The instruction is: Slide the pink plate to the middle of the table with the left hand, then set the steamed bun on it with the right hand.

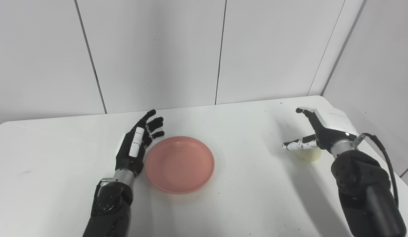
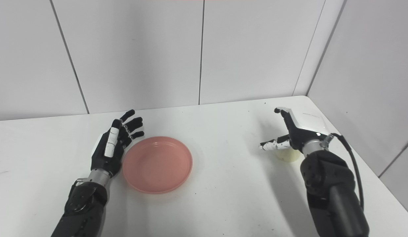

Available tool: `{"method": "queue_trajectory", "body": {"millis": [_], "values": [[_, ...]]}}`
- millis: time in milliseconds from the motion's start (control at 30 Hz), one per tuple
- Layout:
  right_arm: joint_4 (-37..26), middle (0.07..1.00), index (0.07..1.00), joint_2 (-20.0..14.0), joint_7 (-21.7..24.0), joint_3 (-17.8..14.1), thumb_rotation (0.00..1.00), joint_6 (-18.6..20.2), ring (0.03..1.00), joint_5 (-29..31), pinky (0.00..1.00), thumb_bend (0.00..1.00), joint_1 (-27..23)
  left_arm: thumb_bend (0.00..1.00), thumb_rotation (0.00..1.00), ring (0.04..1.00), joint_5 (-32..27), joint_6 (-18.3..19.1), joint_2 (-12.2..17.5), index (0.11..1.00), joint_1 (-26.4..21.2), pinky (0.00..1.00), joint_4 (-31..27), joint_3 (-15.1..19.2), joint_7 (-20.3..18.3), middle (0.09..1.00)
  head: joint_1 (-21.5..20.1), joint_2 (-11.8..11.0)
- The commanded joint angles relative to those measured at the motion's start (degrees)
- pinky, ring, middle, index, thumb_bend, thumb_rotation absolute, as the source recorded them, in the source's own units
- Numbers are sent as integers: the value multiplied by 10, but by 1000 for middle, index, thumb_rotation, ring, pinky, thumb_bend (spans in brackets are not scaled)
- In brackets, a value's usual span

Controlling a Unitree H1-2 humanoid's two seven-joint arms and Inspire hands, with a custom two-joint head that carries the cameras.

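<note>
The pink plate (image 1: 179, 163) lies empty on the white table (image 1: 243, 131), a little left of its middle. My left hand (image 1: 137, 144) is open, fingers apart, against the plate's left rim. A pale steamed bun (image 1: 310, 155) sits on the table at the right, mostly hidden under my right hand (image 1: 317, 130). The right hand is open, held just above the bun, with fingers spread and pointing left and away. The bun also shows in the right eye view (image 2: 287, 155).
White wall panels stand behind the table and along its right side. The table's right edge (image 1: 381, 154) runs close to the right arm. The table's rounded back left corner (image 1: 6, 123) is in view.
</note>
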Motion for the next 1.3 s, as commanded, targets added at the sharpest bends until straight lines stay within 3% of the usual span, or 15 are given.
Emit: {"method": "queue_trajectory", "body": {"millis": [0, 400, 700, 867, 1067, 1100, 1133, 1200, 1233, 1267], "values": [[13, 874, 831, -24, -11, 7, 389, -3, 825, -9, 611, 1000, -26, 921, 809, 821, -8, -13, 0, 813, 20, 731, 15, 2, -11, 768, 0, 0], [153, 920, 855, -58, -64, 52, 438, -4, 869, 27, 679, 1000, -49, 907, 814, 818, -4, -12, 0, 817, 19, 733, 13, 0, -10, 769, 2, 0], [180, 941, 855, -68, -77, 66, 449, -1, 878, 47, 657, 1000, -45, 912, 809, 811, -3, -14, 2, 818, 19, 716, 11, -2, -12, 766, 5, 3], [170, 896, 841, -70, -65, 61, 419, -1, 830, 52, 617, 1000, -44, 899, 811, 813, -4, -10, 3, 816, 19, 714, 9, -2, -14, 769, 5, 4], [144, 792, 777, -60, -21, 41, 258, 0, 672, 31, 504, 987, -47, 904, 811, 815, -3, -10, 3, 820, 18, 700, 9, -3, -15, 772, 6, 5], [140, 672, 755, -62, -15, 41, 214, 0, 557, 33, 420, 956, -47, 907, 811, 815, -3, -11, 4, 820, 18, 699, 10, -3, -16, 772, 6, 5], [138, 494, 726, -63, -9, 40, 149, 0, 395, 34, 300, 907, -47, 908, 810, 814, -4, -10, 4, 818, 17, 696, 10, -3, -17, 773, 6, 5], [138, 346, 643, -70, 0, 43, 41, -1, 259, 37, 187, 811, -47, 904, 804, 817, -5, -9, 4, 815, 17, 701, 11, -3, -18, 772, 7, 6], [138, 405, 548, -72, 6, 44, 13, -1, 277, 37, 197, 619, -48, 896, 802, 817, -5, -9, 4, 816, 17, 699, 11, -2, -18, 770, 7, 6], [138, 408, 523, -73, 14, 45, 4, -1, 296, 34, 211, 554, -49, 892, 800, 815, -5, -8, 4, 816, 17, 697, 11, -2, -18, 768, 7, 6]]}}
